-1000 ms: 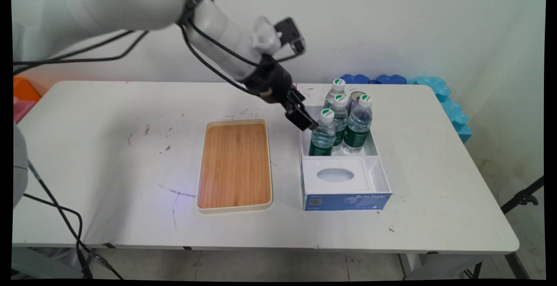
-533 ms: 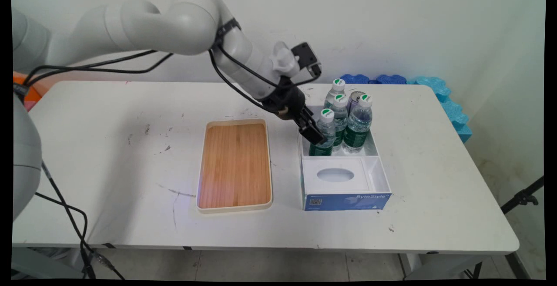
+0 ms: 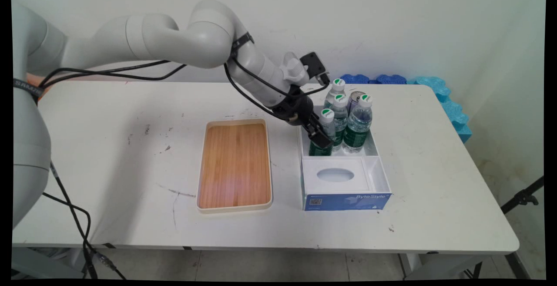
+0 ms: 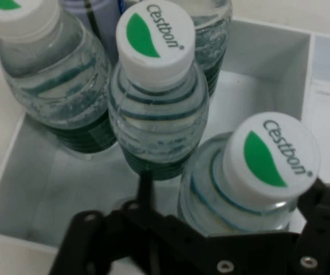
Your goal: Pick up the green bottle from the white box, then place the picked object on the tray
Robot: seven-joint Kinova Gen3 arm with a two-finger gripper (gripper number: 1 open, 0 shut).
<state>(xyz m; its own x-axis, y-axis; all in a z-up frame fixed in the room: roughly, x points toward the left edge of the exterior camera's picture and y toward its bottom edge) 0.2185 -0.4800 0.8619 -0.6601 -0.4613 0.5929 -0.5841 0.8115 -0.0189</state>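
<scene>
Gripper (image 3: 321, 140), fingers spread about the front bottle (image 4: 251, 177) in the white box (image 3: 377, 155); three more bottles (image 3: 357, 122) and a can (image 3: 354, 96) crowd at its 12 to 2 o'clock. Wooden tray (image 3: 235, 166) lies at the box's 9 o'clock on the table (image 3: 109, 146). Hand view alone shows the "Cestbon" caps (image 4: 155, 35).

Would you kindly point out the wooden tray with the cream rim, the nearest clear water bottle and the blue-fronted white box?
wooden tray with cream rim (image 3: 235, 209): main view, near rim.
nearest clear water bottle (image 4: 270, 152): hand view, white cap.
blue-fronted white box (image 3: 348, 200): main view, blue front.

A robot lab: bare white table (image 3: 109, 146), tripod leg (image 3: 522, 196), plain wall
</scene>
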